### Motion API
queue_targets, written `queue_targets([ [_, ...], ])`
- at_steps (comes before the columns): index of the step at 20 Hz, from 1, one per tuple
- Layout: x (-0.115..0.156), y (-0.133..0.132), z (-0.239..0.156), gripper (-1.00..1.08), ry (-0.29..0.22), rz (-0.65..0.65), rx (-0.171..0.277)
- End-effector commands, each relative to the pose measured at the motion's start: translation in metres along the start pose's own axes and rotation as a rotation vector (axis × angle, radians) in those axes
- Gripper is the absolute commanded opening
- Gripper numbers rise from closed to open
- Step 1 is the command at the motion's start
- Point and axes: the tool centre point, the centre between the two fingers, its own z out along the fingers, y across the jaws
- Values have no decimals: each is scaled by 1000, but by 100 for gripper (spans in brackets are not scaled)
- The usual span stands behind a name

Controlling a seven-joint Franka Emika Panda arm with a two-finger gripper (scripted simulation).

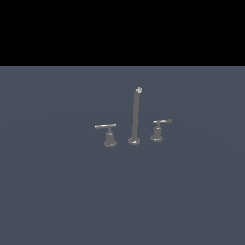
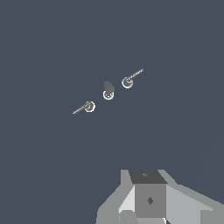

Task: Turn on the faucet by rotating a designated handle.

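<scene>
The work surface (image 1: 57, 191) is a flat, uniform slate-blue plane with no visible grain, seams or markings. In the exterior view it ends at a straight horizontal line, above which the background is solid black. No walls or furnishings are rendered.

The faucet (image 1: 134, 119) stands near the centre of this surface. It is a small grey metal set with a dull sheen. Its spout (image 1: 135, 115) is a tall, thin upright rod on a round foot, ending in a pale tip.

Two low handles flank the spout, each apart from it. The handle (image 1: 159, 130) stands toward the exterior view's right. It has a small flared base and a short lever ending in a rounded tip, which points toward the exterior view's right. The T-bar handle (image 1: 109, 135) stands toward the exterior view's left and carries a longer, thin, flat lever.

In the wrist view the set is seen from above, well away from the camera. The handles appear as small bright rings with thin levers; which ring is which probably cannot be settled at this size.

The gripper (image 2: 146, 205) appears only in the wrist view, as pale grey faceted blocks. Its fingertips are out of frame, so the jaw state cannot be determined. It is well apart from the faucet.
</scene>
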Motion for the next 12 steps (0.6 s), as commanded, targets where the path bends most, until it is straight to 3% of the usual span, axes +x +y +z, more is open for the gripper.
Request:
queue_targets([
  [1,21,-1,14,-100,0,65,2],
  [12,105,2,90,-100,0,348,7],
])
